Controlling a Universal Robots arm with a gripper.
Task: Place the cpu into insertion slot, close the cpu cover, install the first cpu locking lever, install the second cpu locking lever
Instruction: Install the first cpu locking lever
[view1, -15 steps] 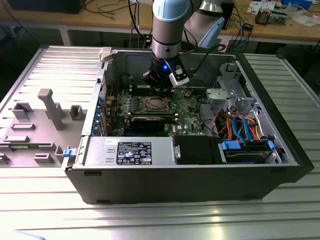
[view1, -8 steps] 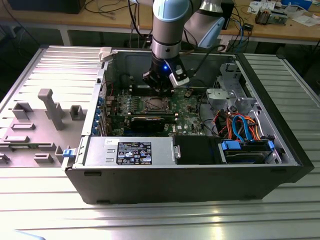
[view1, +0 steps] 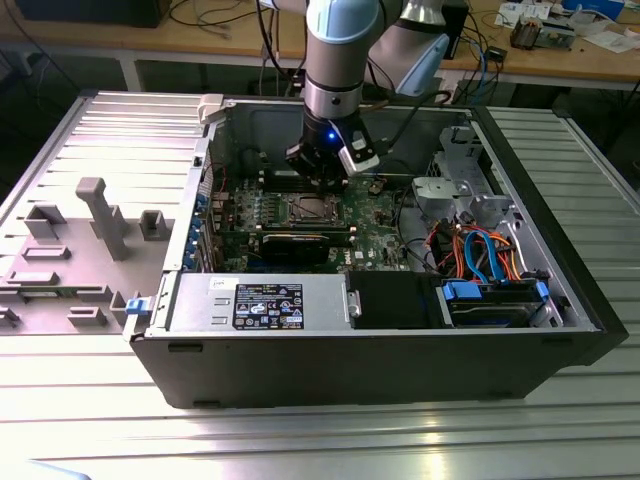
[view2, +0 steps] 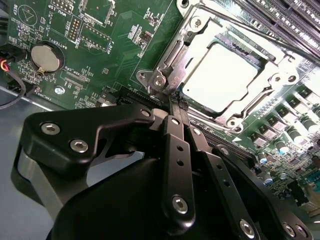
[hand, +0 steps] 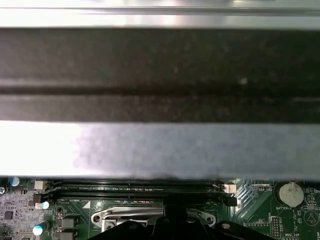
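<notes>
Inside the open computer case, the insertion slot (view1: 308, 208) sits on the green motherboard (view1: 375, 215). My gripper (view1: 325, 180) hangs just above the slot's far edge. In the second wrist view the cpu (view2: 225, 75) lies flat in the slot with its silver top showing. The cpu cover (view2: 260, 97) lies down around it as a shiny metal frame. The gripper (view2: 175, 104) is shut, and its thin tips touch the socket's metal corner beside a screw (view2: 159, 81). I see nothing between the fingers (view2: 172, 150). The slot's rim (hand: 150, 217) also shows in the first wrist view.
Long black memory slots (view2: 290, 20) run beside the socket. A round coin battery (view2: 44, 57) sits on the board. The case's metal wall (hand: 160, 145) stands close behind the gripper. A power supply (view1: 260, 305) and drive cables (view1: 480, 250) fill the case's near side.
</notes>
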